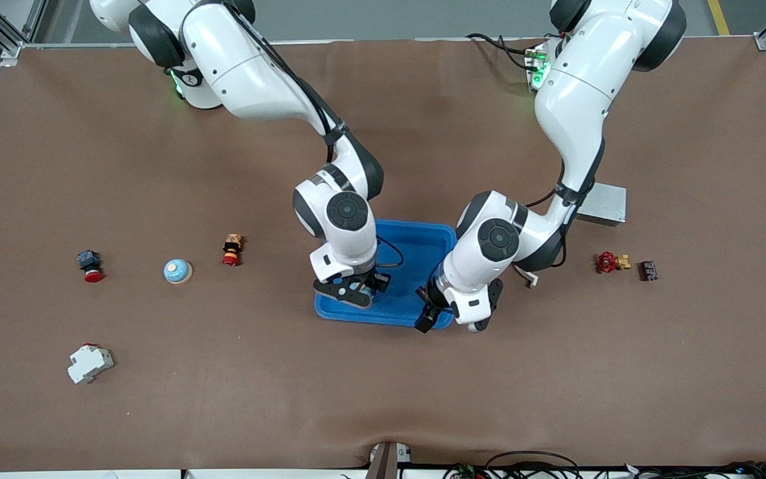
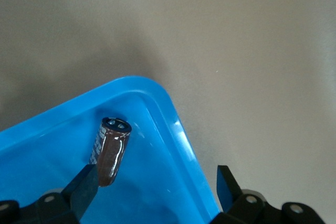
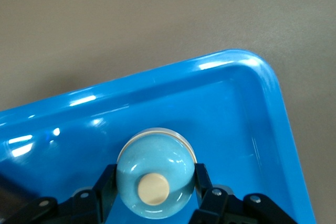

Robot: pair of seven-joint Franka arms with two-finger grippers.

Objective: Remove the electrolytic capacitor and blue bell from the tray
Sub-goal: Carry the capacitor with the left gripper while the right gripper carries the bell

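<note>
both grippers are over the blue tray (image 1: 416, 241) in the middle of the brown worktop (image 1: 383, 386). the right gripper (image 1: 356, 287) is low in the tray's corner toward the right arm's end and the front camera, its jaws closed on a pale blue bell (image 3: 153, 180) with a cream button on top; the bell sits between the two black fingers (image 3: 105, 184), just above the tray floor. the left gripper (image 1: 453, 316) is over the tray's other near corner, toward the left arm's end, with its jaws spread wide and holding nothing. in the left wrist view the capacitor (image 2: 110, 151), a dark brown cylinder with a black end cap, lies inside the tray close to the rounded corner wall, right at one fingertip (image 2: 84, 187); whether they touch cannot be told. out on the worktop toward the right arm's end are a second blue bell (image 1: 177, 271), a red and yellow button part (image 1: 231, 249), a dark switch with a red button (image 1: 90, 265), and a white breaker (image 1: 90, 363) nearer the front camera. toward the left arm's end lie a red valve (image 1: 611, 262), a small black part (image 1: 648, 270) and a grey box (image 1: 601, 203).
</note>
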